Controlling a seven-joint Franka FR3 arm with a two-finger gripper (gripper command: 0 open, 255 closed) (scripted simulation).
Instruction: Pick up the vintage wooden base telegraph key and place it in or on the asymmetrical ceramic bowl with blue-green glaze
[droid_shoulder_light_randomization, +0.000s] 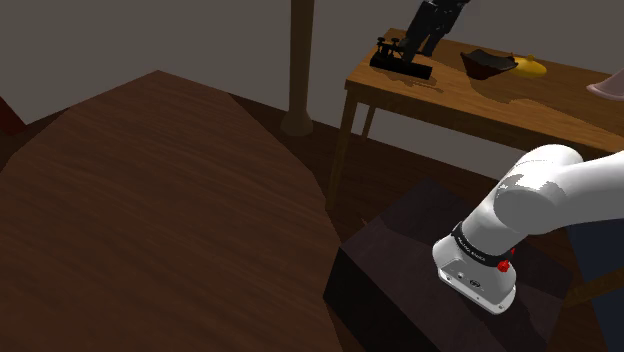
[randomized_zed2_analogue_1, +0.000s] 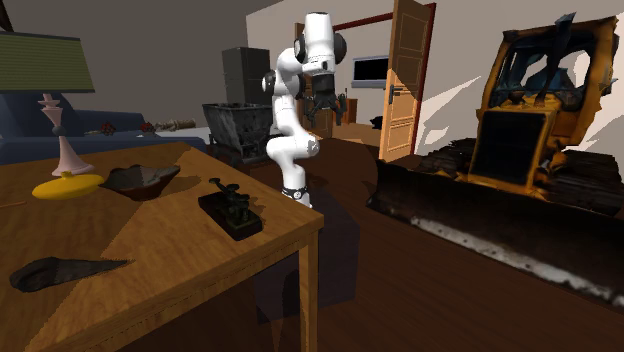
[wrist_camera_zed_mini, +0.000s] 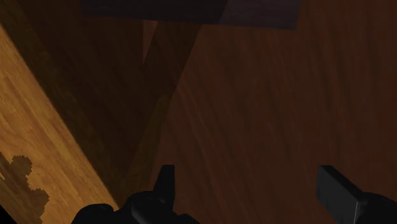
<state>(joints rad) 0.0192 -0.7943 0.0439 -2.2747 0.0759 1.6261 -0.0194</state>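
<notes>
The telegraph key (droid_shoulder_light_randomization: 400, 58) (randomized_zed2_analogue_1: 232, 210), a dark flat base with black metal parts on top, lies near the corner of a light wooden table (droid_shoulder_light_randomization: 470, 100) (randomized_zed2_analogue_1: 180, 250). A dark, shallow, lopsided bowl (droid_shoulder_light_randomization: 488, 64) (randomized_zed2_analogue_1: 140, 180) sits beside it, further in on the tabletop. My gripper (droid_shoulder_light_randomization: 412, 42) (randomized_zed2_analogue_1: 327, 112) (wrist_camera_zed_mini: 248, 191) hangs open and empty, high up and off the table's edge on the arm's side. In the wrist view its fingers (wrist_camera_zed_mini: 165, 184) stand wide apart over dark floor, with the table's edge (wrist_camera_zed_mini: 38, 146) to one side.
A yellow disc (randomized_zed2_analogue_1: 67, 186) (droid_shoulder_light_randomization: 530, 67), a lamp (randomized_zed2_analogue_1: 62, 130) and a dark flat shard (randomized_zed2_analogue_1: 65, 272) share the table. A big dark round table (droid_shoulder_light_randomization: 150, 220) and a post (droid_shoulder_light_randomization: 300, 70) stand nearby. A yellow bulldozer (randomized_zed2_analogue_1: 530, 130) stands by an open door (randomized_zed2_analogue_1: 405, 80).
</notes>
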